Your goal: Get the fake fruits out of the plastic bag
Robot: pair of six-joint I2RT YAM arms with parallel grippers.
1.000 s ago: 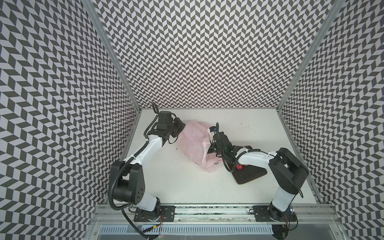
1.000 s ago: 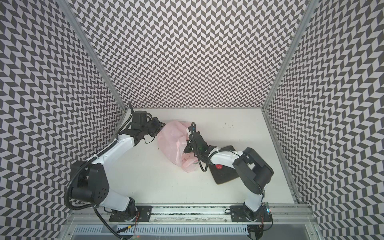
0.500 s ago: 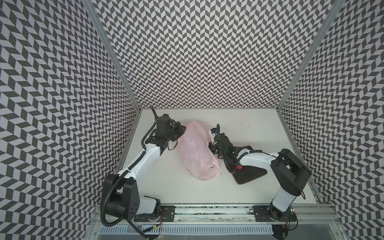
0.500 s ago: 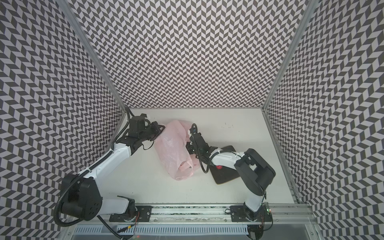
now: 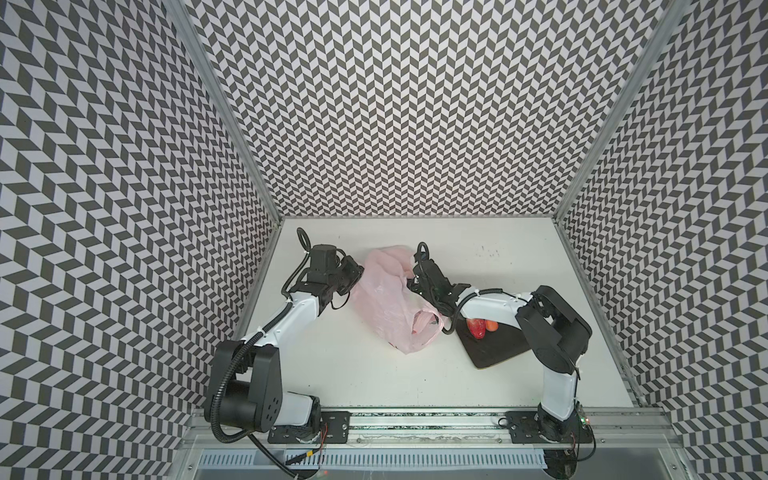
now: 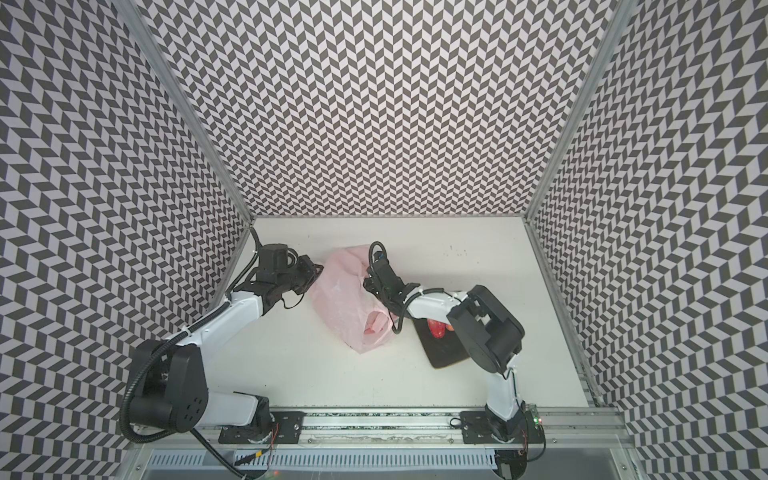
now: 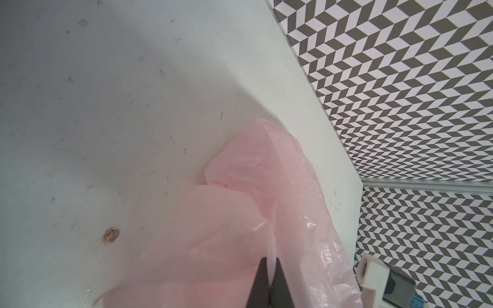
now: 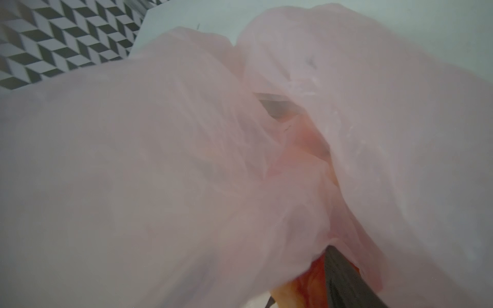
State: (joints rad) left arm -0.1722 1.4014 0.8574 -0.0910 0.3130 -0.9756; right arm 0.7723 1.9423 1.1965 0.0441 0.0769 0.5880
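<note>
The left gripper is clamped on the plastic bag, its two dark, tapered fingers pressed together over a thin fold of pale-pink film at the bag's far-left edge. Behind it the left arm stretches from its base at the near-left corner, white forearm running far and rightward, black wrist turned right toward the bag. The right gripper meets the bag's far-right side. Film drapes over it in the right wrist view, where only one dark finger shows clearly, but its jaws are apart. The right arm rises from the near-right base, folds at a bulky black elbow and sends its white forearm leftward, low over the board. Between the two grippers the bag, thin, crinkly and translucent, slumps in soft folds across the middle of the white table, running from far to near, its near end just beside the board's left corner. Blurred red and orange tones glow through the film beside the right finger; their shapes cannot be made out. Two fake fruits lie outside the bag on the dark, flat, round-cornered board, close under the forearm: a glossy red strawberry just beside a small orange ball. Grey-and-white chevron walls enclose the scuffed table on three sides.
</note>
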